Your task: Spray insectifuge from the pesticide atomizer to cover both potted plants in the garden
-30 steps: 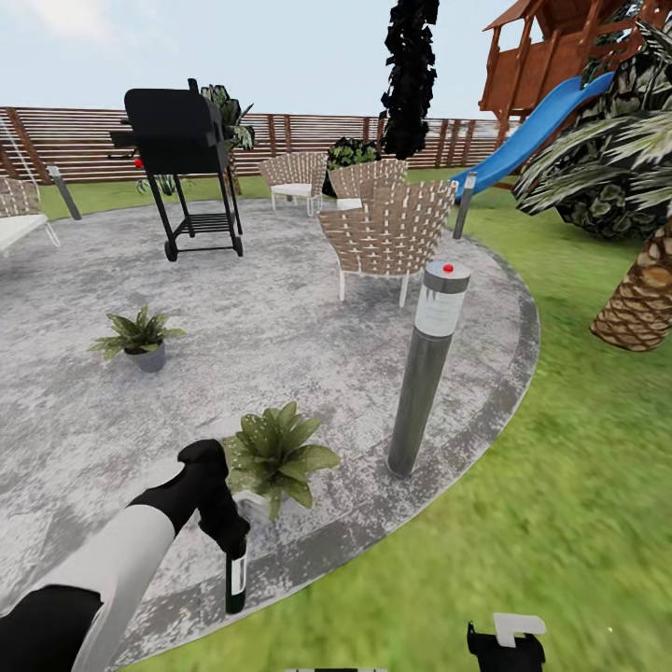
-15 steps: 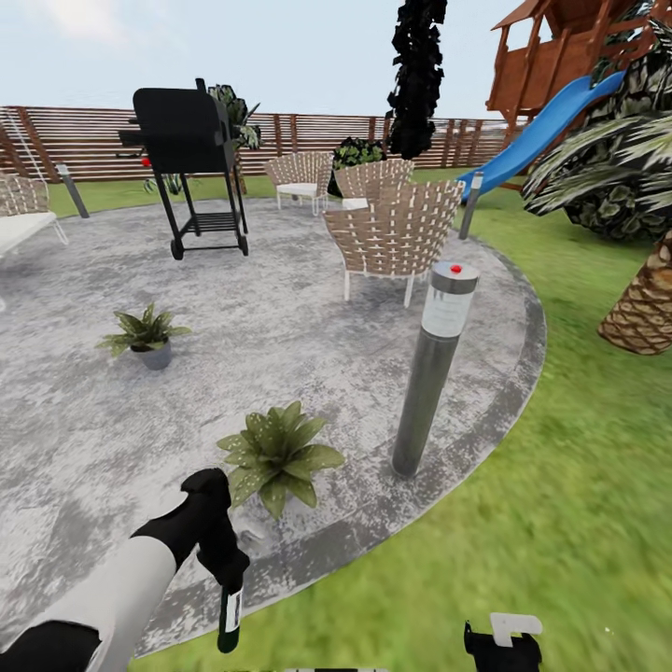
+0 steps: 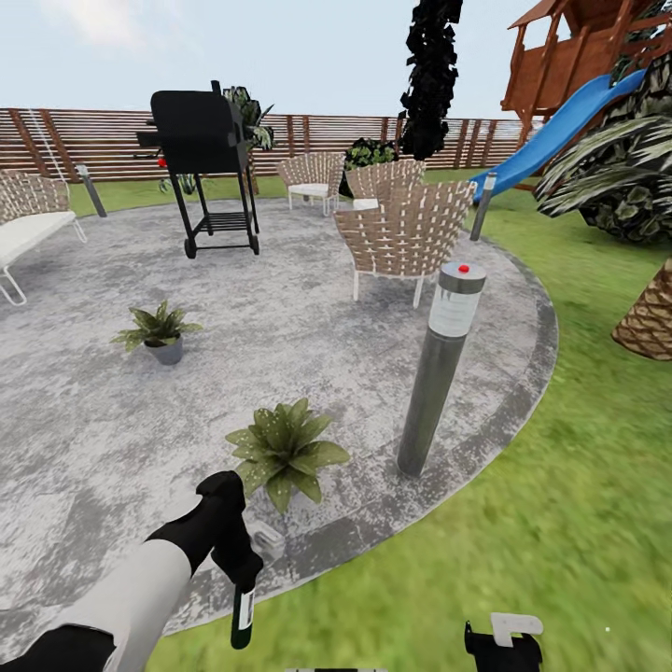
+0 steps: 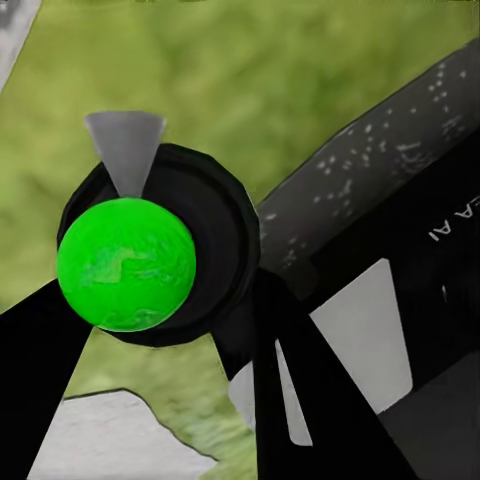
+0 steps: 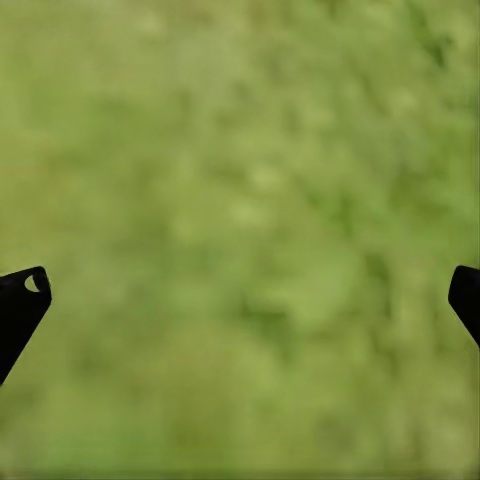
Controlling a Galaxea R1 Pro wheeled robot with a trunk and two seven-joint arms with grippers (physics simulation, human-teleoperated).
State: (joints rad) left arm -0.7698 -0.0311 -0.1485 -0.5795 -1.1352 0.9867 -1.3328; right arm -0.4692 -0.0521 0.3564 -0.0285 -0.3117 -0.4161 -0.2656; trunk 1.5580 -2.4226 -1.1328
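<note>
— Grey paving is seen across the patio (image 3: pixel 308 317), with lawn (image 3: pixel 560 523) around it. Which step is judged to be in hand?

— The pickup is judged done and the spraying is being set up. At the lower left of the head view, the pesticide atomizer (image 3: pixel 243 616) is pinched in the left hand (image 3: pixel 245 571), with the bottle hanging downward over the patio's edge. In the left wrist view its dark round body (image 4: pixel 160 245) is seen end-on between the fingers, with a bright green sphere drawn over it.

— Where are the potted plants found?

— The farther potted plant (image 3: pixel 161 331) is set out on the paving, well apart from the arm. The nearer potted plant (image 3: pixel 285 450) is placed just beyond the left hand, close to the patio border. Further right, a grey bollard lamp (image 3: pixel 439 369) is stood near that plant, and wicker chairs (image 3: pixel 406 233) are seen behind it.

— And the right hand?

— The right hand (image 5: pixel 240 290) is held spread, nothing between its tips, with only blurred grass seen past it in the right wrist view.

— What is called for next?

— The bottle is judged to need lifting and turning so that the nozzle is aimed at the nearer plant's leaves; whether the nozzle is now directed that way cannot be told. Afterwards the farther plant is expected to need a closer approach.
</note>
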